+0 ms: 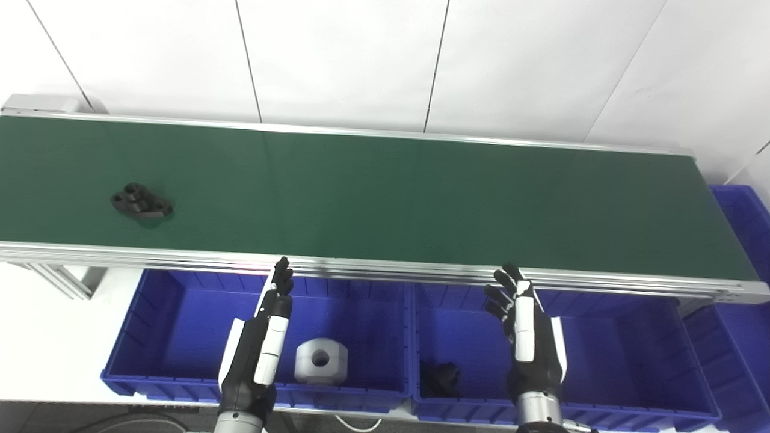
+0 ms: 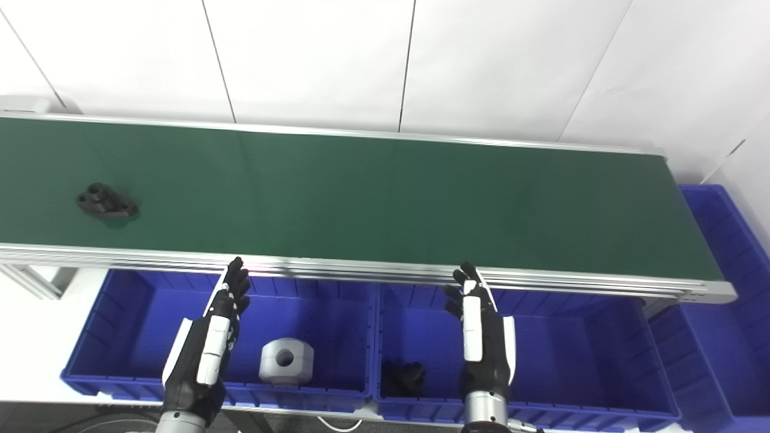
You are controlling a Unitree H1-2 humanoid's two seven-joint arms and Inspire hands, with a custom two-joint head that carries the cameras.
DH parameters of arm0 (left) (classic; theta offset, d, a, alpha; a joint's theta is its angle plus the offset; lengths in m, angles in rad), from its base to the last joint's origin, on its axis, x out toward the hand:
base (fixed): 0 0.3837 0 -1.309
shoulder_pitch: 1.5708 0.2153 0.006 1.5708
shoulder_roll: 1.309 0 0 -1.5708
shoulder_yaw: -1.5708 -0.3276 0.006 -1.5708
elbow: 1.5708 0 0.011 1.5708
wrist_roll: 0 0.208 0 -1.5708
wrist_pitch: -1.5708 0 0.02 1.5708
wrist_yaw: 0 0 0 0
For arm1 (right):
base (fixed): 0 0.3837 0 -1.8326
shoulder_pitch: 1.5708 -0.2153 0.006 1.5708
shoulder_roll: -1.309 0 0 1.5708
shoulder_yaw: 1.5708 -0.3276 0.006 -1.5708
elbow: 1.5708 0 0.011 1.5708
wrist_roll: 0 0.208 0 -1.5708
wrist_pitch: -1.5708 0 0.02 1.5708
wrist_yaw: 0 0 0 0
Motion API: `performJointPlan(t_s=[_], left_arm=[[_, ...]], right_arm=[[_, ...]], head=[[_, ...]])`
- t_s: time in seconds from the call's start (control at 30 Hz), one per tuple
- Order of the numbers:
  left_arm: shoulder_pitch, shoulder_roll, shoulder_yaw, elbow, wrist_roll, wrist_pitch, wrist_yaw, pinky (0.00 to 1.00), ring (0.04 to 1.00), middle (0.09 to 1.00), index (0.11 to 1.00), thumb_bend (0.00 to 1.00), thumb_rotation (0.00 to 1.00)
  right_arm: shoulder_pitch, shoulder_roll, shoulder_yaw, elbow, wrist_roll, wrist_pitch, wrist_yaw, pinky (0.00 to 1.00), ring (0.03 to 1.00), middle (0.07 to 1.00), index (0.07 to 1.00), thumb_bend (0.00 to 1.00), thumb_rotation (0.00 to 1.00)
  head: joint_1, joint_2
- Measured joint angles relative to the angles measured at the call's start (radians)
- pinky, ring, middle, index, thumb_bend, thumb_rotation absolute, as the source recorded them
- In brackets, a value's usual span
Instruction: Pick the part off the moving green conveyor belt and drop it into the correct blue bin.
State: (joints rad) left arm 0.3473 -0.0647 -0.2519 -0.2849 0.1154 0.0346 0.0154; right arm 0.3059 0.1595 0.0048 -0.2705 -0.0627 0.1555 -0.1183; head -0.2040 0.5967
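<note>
Here, in the left eye view, the black part (image 1: 142, 202) lies flat on the green conveyor belt (image 1: 385, 192), far to the left and well apart from both hands. The left hand (image 1: 260, 349) hovers above the left blue bin (image 1: 150, 319), its fingers (image 1: 281, 278) stretched out and slightly apart, holding nothing. The right hand (image 1: 529, 337) waits above the middle blue bin (image 1: 631, 361), fingers spread and also empty. A grey block (image 1: 321, 361) sits in the left bin, and a dark piece (image 1: 440, 377) rests in the middle one.

In the right eye view, the part (image 2: 107, 202) shows a flanged shape with raised bosses. I judge that it matches the dark piece (image 2: 403, 377), so the middle bin (image 2: 571, 361) is probably the correct one. To do the pick well, the left hand (image 2: 204, 355) should probably meet the part somewhat ahead of its position, come down from above, and close across its narrow width.
</note>
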Motion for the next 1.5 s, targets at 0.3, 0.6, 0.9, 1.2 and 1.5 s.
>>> performJointPlan(t_s=[0.3,0.6,0.9,1.2,1.5], left_arm=[[-0.019,-0.002,0.019,0.037,0.025,-0.059,0.012,1.00,1.000,1.000,1.000,0.62,1.00],[-0.018,-0.016,0.024,0.039,0.025,-0.059,0.011,1.00,1.000,1.000,1.000,0.59,1.00],[-0.017,-0.022,0.024,0.038,0.025,-0.059,0.009,1.00,1.000,1.000,1.000,0.59,1.00],[-0.017,-0.025,0.024,0.038,0.020,-0.059,0.006,1.00,1.000,1.000,1.000,0.61,1.00],[-0.017,-0.026,0.021,0.038,0.022,-0.058,0.004,1.00,1.000,1.000,1.000,0.62,1.00]], right_arm=[[0.003,-0.028,0.022,0.017,-0.011,-0.050,0.003,0.88,0.866,0.904,0.904,0.85,1.00],[0.004,-0.028,0.028,0.019,-0.008,-0.051,0.003,0.89,0.868,0.907,0.909,0.85,1.00],[0.004,-0.037,0.028,0.019,-0.007,-0.051,0.003,0.89,0.870,0.907,0.910,0.87,1.00],[0.004,-0.046,0.028,0.027,-0.004,-0.052,0.005,0.90,0.875,0.912,0.912,0.90,1.00],[-0.001,-0.079,0.041,0.044,0.011,-0.099,0.038,0.98,0.946,0.957,0.949,0.91,1.00]], head=[[0.005,-0.009],[0.005,-0.009],[0.020,-0.006],[0.025,-0.005],[0.029,-0.006]])
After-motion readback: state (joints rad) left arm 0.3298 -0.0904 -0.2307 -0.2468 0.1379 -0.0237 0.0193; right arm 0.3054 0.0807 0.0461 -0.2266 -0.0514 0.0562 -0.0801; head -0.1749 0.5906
